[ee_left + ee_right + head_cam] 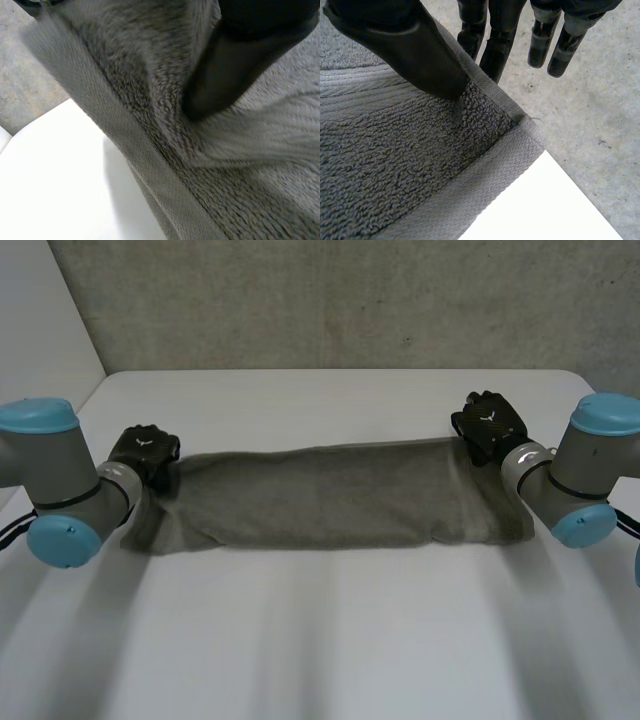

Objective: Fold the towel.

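Table: white, with a rough concrete wall behind it.
Towel: grey, lying in a long strip across the table.
Left hand: pinching the towel's left far corner.
Right hand: pinching its right far corner.

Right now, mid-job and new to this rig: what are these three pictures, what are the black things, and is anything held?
The wide picture comes from a camera on the robot's head, looking down at a white table. The black things are its two machine hands, one at the end of each arm. A grey towel lies across the table as a long strip. The left hand is at its far left corner and the right hand at its far right corner. The two close pictures come from cameras on the wrists, looking along each palm. They show the right hand pinching its corner, thumb on top and fingers under the hem. The left hand's thumb digs into the cloth beside the hem, apparently gripping too.
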Motion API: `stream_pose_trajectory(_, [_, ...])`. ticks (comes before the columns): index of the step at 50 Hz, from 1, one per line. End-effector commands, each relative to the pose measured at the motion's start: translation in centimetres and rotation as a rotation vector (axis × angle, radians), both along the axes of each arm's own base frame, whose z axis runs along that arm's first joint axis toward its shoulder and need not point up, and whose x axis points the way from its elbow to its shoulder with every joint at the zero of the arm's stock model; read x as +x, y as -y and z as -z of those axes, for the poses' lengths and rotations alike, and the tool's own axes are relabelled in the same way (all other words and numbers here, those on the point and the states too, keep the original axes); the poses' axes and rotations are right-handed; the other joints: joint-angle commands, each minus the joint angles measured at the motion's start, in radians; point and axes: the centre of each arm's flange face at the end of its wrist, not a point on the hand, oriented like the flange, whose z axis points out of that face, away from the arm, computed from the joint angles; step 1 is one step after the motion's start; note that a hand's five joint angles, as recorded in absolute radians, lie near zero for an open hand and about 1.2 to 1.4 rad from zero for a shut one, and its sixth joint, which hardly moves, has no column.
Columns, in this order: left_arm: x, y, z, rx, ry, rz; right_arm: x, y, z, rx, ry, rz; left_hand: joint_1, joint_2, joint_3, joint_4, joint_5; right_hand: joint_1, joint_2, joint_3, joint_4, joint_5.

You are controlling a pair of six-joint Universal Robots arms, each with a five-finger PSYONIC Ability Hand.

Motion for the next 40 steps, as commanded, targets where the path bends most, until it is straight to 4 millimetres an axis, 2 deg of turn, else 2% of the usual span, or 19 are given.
stream_pose_trajectory(1, [-0.2, -0.1, -0.4, -0.01, -0.003, 0.004, 0.0, 0.1, -0.2, -0.006, 0.0, 0.001, -0.578, -0.569, -0.048, -0.054, -0.591, -0.394, -0.393, -0.047, -0.076, -0.409])
stream_pose_trajectory(2, [-0.3, -0.1, -0.6, -0.013, -0.003, 0.004, 0.0, 0.1, -0.5, -0.011, 0.002, 0.002, -0.785, -0.776, -0.048, -0.054, -0.797, -1.147, -1.146, -0.047, -0.076, -1.162])
stream_pose_trajectory(6, [0.0, -0.1, -1.7, -0.041, 0.01, -0.04, -0.1, 0.1, -1.7, -0.033, 0.007, 0.016, -0.84, -0.831, -0.048, -0.054, -0.852, -1.147, -1.146, -0.047, -0.076, -1.162])
stream_pose_trajectory(8, [0.3, 0.0, -2.2, -0.053, 0.017, -0.071, -0.1, -0.2, -3.7, -0.066, 0.017, 0.009, -0.84, -0.831, -0.048, -0.054, -0.852, -1.147, -1.146, -0.047, -0.076, -1.162])
stream_pose_trajectory(14, [1.1, -0.5, -4.7, -0.095, 0.021, -0.143, -0.1, -1.3, -6.5, -0.097, 0.037, 0.001, -0.837, -0.828, -0.048, -0.054, -0.849, -1.147, -1.146, -0.047, -0.076, -1.162])
stream_pose_trajectory(16, [1.2, -0.9, -5.1, -0.098, 0.019, -0.142, -0.3, -2.4, -8.6, -0.108, 0.068, -0.001, -0.837, -0.828, -0.048, -0.054, -0.849, -1.147, -1.146, -0.047, -0.076, -1.162])
stream_pose_trajectory(17, [1.3, -1.3, -5.4, -0.101, 0.018, -0.139, -0.3, -2.4, -8.6, -0.108, 0.068, -0.001, -0.834, -0.825, -0.048, -0.054, -0.846, -1.147, -1.146, -0.047, -0.076, -1.162])
stream_pose_trajectory(19, [1.4, -1.8, -6.1, -0.108, 0.016, -0.139, -0.5, -4.0, -10.3, -0.103, 0.098, -0.007, -0.831, -0.822, -0.048, -0.054, -0.843, -1.147, -1.146, -0.047, -0.076, -1.162])
stream_pose_trajectory(20, [1.4, -1.8, -6.1, -0.108, 0.016, -0.139, -0.5, -4.0, -10.4, -0.103, 0.099, -0.007, -0.831, -0.822, -0.048, -0.054, -0.843, -1.147, -1.146, -0.047, -0.076, -1.162])
stream_pose_trajectory(21, [1.5, -2.3, -6.9, -0.118, 0.011, -0.138, -0.8, -4.9, -11.1, -0.102, 0.103, -0.007, -0.822, -0.813, -0.048, -0.054, -0.834, -1.147, -1.146, -0.047, -0.076, -1.162])
stream_pose_trajectory(22, [1.6, -3.0, -7.6, -0.123, 0.006, -0.136, -0.8, -4.9, -11.1, -0.102, 0.103, -0.007, -0.819, -0.81, -0.048, -0.054, -0.831, -1.147, -1.146, -0.047, -0.076, -1.162])
stream_pose_trajectory(24, [1.7, -3.8, -8.1, -0.126, -0.001, -0.136, -1.3, -6.9, -11.6, -0.074, 0.097, -0.004, -0.816, -0.807, -0.048, -0.054, -0.829, -1.147, -1.146, -0.047, -0.076, -1.162])
stream_pose_trajectory(25, [1.8, -4.6, -8.4, -0.123, -0.009, -0.132, -1.3, -6.9, -11.6, -0.074, 0.097, -0.004, -0.81, -0.801, -0.048, -0.054, -0.823, -1.147, -1.146, -0.047, -0.076, -1.162])
stream_pose_trajectory(27, [1.8, -5.5, -8.6, -0.116, -0.019, -0.124, -2.1, -9.0, -11.7, -0.036, 0.091, 0.002, -0.81, -0.801, -0.048, -0.054, -0.823, -1.147, -1.146, -0.047, -0.076, -1.162])
stream_pose_trajectory(28, [1.8, -6.2, -8.6, -0.104, -0.034, -0.111, -2.1, -9.0, -11.7, -0.036, 0.091, 0.002, -0.805, -0.795, -0.048, -0.054, -0.817, -1.147, -1.146, -0.047, -0.076, -1.162])
stream_pose_trajectory(30, [1.8, -7.1, -8.5, -0.089, -0.045, -0.093, -3.0, -11.0, -11.2, 0.029, 0.078, 0.014, -0.802, -0.793, -0.048, -0.054, -0.814, -1.147, -1.146, -0.047, -0.076, -1.162])
stream_pose_trajectory(31, [1.8, -7.1, -8.5, -0.088, -0.045, -0.093, -3.0, -11.0, -11.2, 0.029, 0.078, 0.014, -0.802, -0.792, -0.048, -0.054, -0.814, -1.147, -1.146, -0.047, -0.076, -1.162])
stream_pose_trajectory(36, [1.8, -9.6, -7.5, -0.026, -0.085, -0.038, -4.7, -12.8, -9.3, 0.141, 0.059, 0.058, -0.799, -0.79, -0.048, -0.054, -0.811, -1.147, -1.146, -0.047, -0.076, -1.162])
stream_pose_trajectory(40, [1.7, -10.3, -7.2, -0.022, -0.11, -0.025, -5.9, -13.7, -7.0, 0.222, 0.052, 0.071, -0.799, -0.79, -0.048, -0.054, -0.811, -1.043, -1.042, -0.047, -0.076, -1.058])
